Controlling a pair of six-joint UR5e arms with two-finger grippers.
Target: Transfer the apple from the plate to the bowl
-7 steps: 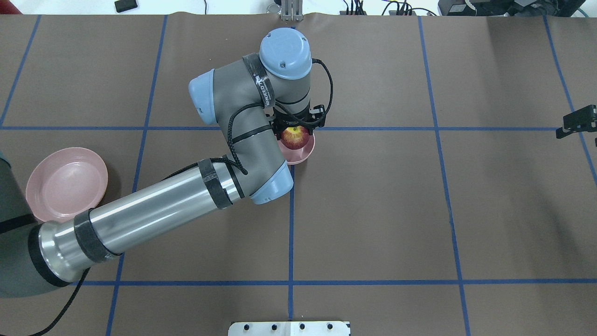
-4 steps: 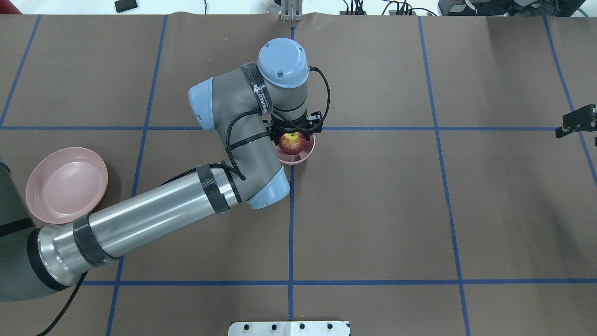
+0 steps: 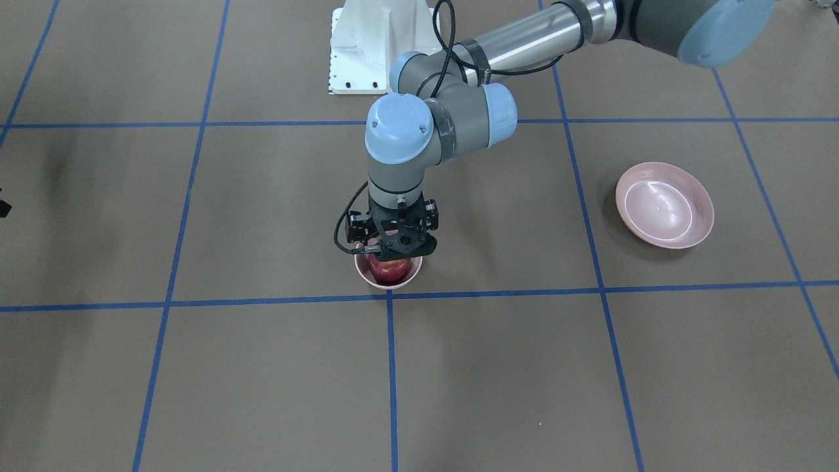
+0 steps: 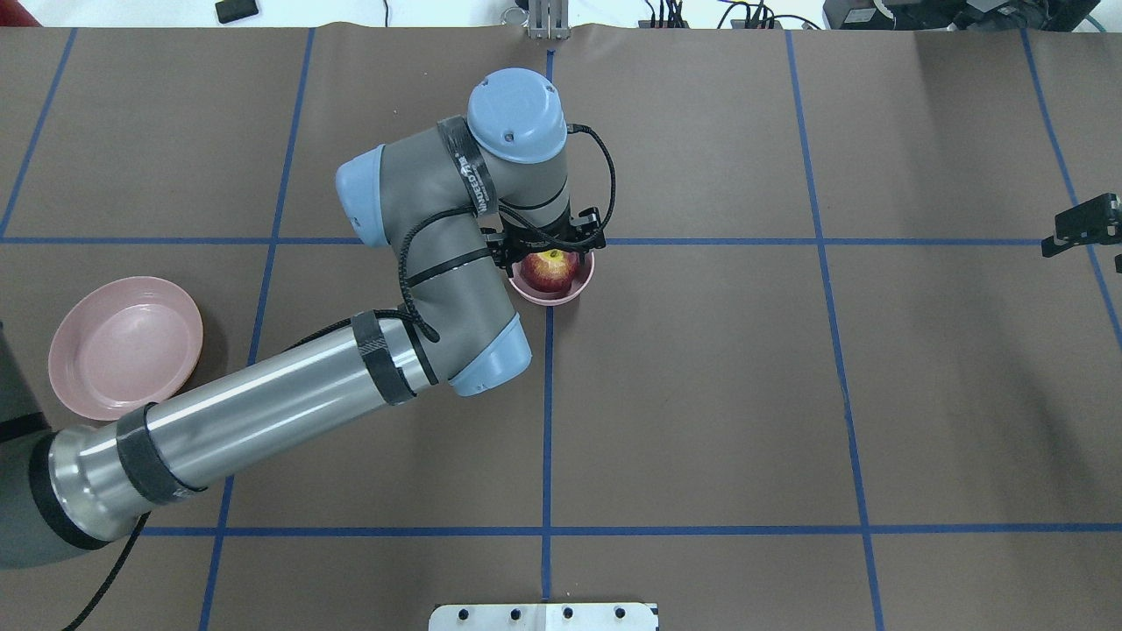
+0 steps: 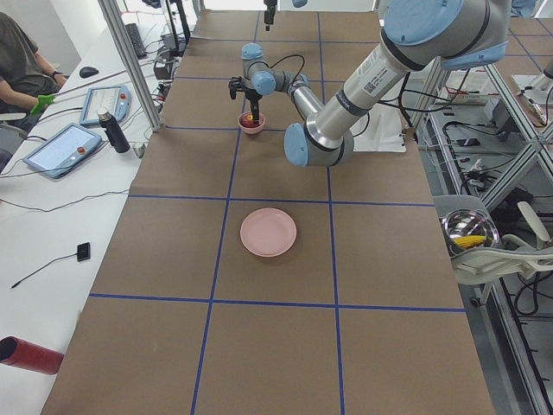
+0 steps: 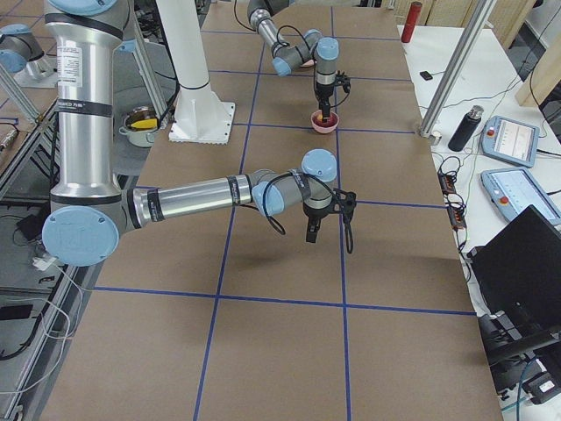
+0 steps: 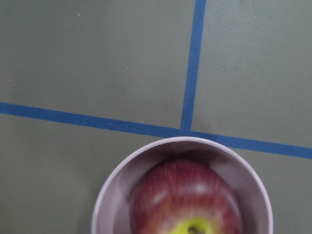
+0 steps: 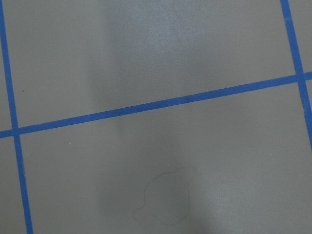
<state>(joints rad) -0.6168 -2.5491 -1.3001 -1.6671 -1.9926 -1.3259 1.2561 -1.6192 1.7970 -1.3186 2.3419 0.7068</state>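
The dark-red apple with its yellow-green stem patch sits down inside the small pink bowl at the table's middle grid crossing. My left gripper stands straight over it, fingers down around the apple and wide open. The front view shows the apple low in the bowl under the gripper. The left wrist view shows the apple inside the bowl's rim. The wide pink plate lies empty at the left. My right gripper hovers at the far right edge; it is open.
The left arm's forearm stretches from the near left corner past the plate. Blue tape lines grid the brown table cover. A white base plate sits at the near edge. The right arm hangs low over the table's right part.
The left arm has shifted slightly left and lowered, and its gripper has opened and let go of the apple in the bowl. The right gripper has not moved.
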